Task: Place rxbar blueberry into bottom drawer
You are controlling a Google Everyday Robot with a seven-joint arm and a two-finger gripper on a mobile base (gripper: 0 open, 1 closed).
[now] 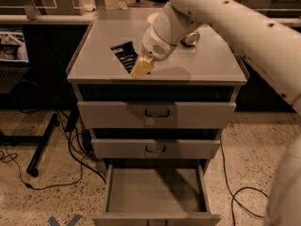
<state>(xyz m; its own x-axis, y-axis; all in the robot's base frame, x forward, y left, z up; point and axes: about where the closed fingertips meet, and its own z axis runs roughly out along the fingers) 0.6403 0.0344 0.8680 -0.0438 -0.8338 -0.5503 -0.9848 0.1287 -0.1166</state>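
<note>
**Camera view: rxbar blueberry (pixel 123 54) is near the front edge of the surface (pixel 207 67), with the hand (pixel 142 66) at its near end**

The rxbar blueberry shows against the grey cabinet surface, left of centre. It is angled, so its near end points toward the front edge. Its dark wrapper with pale print looks like thin, glossy film.

I judge it light and somewhat bendable, and slick enough to slide away if pushed from the side. Because it is so flat, there is little edge to catch from above. The best hold is probably across its narrow width near the middle, pinching the two long sides. Squeezing one tip could buckle the wrapper.

The hand is at the front edge of the surface, touching or just over the bar's near right end. Whether it is apart, together or clamped on the bar cannot be told from this angle.

The arm (pixel 225 13) reaches in from the right rear corner. A soda can (pixel 191 37) sits behind it toward the back of the surface, well apart from the bar.

Below the front edge, the top drawer (pixel 157 113) and middle drawer (pixel 155 149) are closed. The bottom drawer (pixel 150 194) is pulled out, its tray bare, almost straight below the bar. From there the placement should be a short carry forward past the front edge and then down.
</note>
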